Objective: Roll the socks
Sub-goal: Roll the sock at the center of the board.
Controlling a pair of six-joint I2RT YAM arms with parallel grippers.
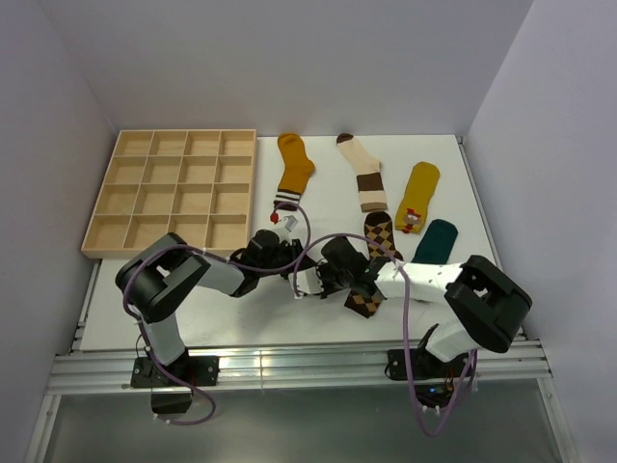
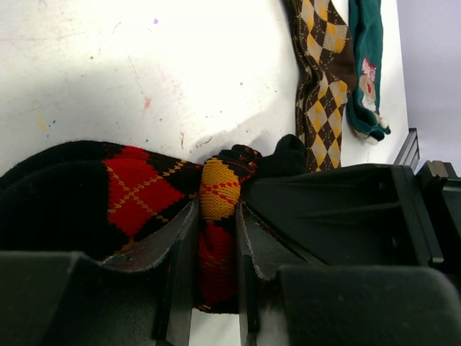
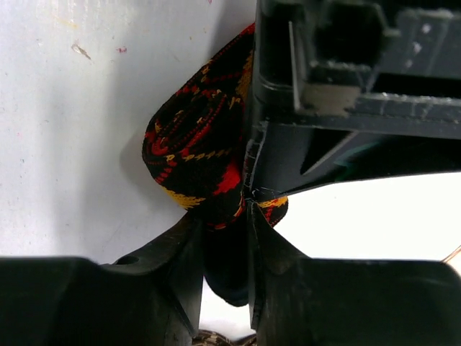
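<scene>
A black, red and yellow argyle sock (image 2: 137, 191) lies at the table's near middle, partly rolled into a bundle (image 3: 191, 151). My left gripper (image 2: 216, 210) is shut on a fold of it. My right gripper (image 3: 223, 225) is shut on the rolled end. The two grippers meet there, left (image 1: 281, 256) and right (image 1: 335, 268), and hide the sock from above. A mustard sock with striped cuff (image 1: 293, 169), a cream sock with brown bands (image 1: 364, 174), a yellow sock with a red mark (image 1: 418, 196), and a teal sock (image 1: 436, 241) lie flat behind, and a brown argyle sock (image 1: 379, 234) lies flat to the right.
A wooden compartment tray (image 1: 174, 193) stands at the back left. The brown argyle sock (image 2: 322, 79) runs under the right arm and the teal sock (image 2: 366, 65) lies just beyond it. White walls close in on both sides.
</scene>
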